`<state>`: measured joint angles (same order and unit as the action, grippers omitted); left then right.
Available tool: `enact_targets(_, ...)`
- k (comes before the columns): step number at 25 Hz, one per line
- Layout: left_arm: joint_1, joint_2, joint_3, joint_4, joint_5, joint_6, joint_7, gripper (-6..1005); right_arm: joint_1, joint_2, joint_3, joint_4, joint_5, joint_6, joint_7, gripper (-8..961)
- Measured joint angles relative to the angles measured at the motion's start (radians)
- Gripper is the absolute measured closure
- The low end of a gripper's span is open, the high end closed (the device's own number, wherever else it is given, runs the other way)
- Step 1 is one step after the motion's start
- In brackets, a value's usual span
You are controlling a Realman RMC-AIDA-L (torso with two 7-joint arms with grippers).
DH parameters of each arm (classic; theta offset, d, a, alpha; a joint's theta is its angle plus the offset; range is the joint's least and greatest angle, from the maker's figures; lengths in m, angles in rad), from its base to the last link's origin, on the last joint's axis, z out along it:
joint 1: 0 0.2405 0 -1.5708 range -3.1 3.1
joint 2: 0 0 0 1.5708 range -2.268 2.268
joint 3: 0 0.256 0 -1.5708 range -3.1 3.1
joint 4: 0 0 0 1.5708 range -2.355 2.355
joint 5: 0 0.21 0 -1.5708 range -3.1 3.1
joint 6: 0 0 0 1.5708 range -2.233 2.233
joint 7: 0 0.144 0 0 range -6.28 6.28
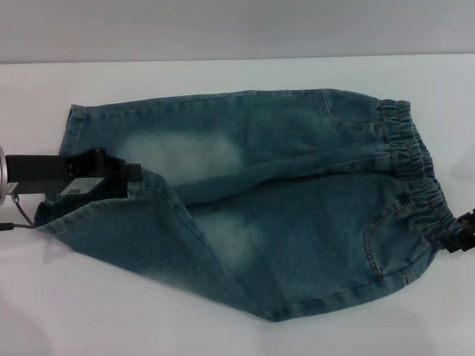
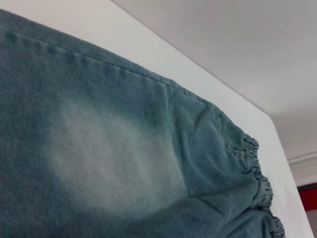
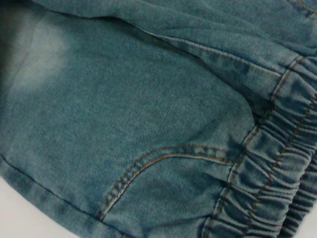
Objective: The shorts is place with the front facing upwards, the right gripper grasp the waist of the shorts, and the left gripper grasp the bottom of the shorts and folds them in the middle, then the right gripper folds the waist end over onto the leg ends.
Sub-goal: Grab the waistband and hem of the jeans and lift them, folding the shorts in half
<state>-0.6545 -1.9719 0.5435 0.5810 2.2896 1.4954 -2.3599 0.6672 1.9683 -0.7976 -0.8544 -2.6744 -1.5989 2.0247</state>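
Your work surface is a plain white table (image 1: 110, 323), matte and evenly lit, ending at a straight far edge against a pale grey wall (image 1: 232, 22). In the left wrist view a narrow red-and-dark strip (image 2: 308, 196) shows beyond the table's far corner; you cannot tell what it is.

Nothing else lies on the table near the garment. A thin cable (image 1: 13, 225) trails from the left arm across the surface beside the near leg.

The shorts (image 1: 301, 223) lie flat across the middle of the table, front up, legs toward your robot's left and the gathered waist (image 1: 413, 172) toward its right. The denim is blue-green with two pale faded patches on the thighs, orange stitching along the pocket curve, and a crease running between the legs.

The left gripper (image 1: 136, 175) sits at the bottom of the shorts (image 1: 73, 164), between the two hems, its black body over the cloth; the near hem is lifted in a fold beside it. Its fingers are closed on the cloth. The right gripper (image 1: 466, 232) is at the near waist corner, touching the elastic band; its finger gap cannot be judged.
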Motion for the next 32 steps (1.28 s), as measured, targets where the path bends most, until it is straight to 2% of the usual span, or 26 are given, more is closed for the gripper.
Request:
enact_targets(19, 0.005, 0.001, 0.003, -0.007, 0.000, -0.028, 0.008, 983, 0.012, 0.017, 0.012, 0.001, 0.011, 0.004, -0.020, 402)
enact_targets(24, 0.008, 0.000, 0.003, -0.007, 0.001, -0.032, 0.009, 983, 0.007, 0.014, 0.016, 0.002, 0.023, 0.006, -0.032, 478)
enact_targets(32, 0.006, 0.002, 0.000, -0.007, 0.001, -0.034, 0.010, 982, 0.002, 0.012, 0.015, 0.011, 0.024, 0.002, -0.044, 746)
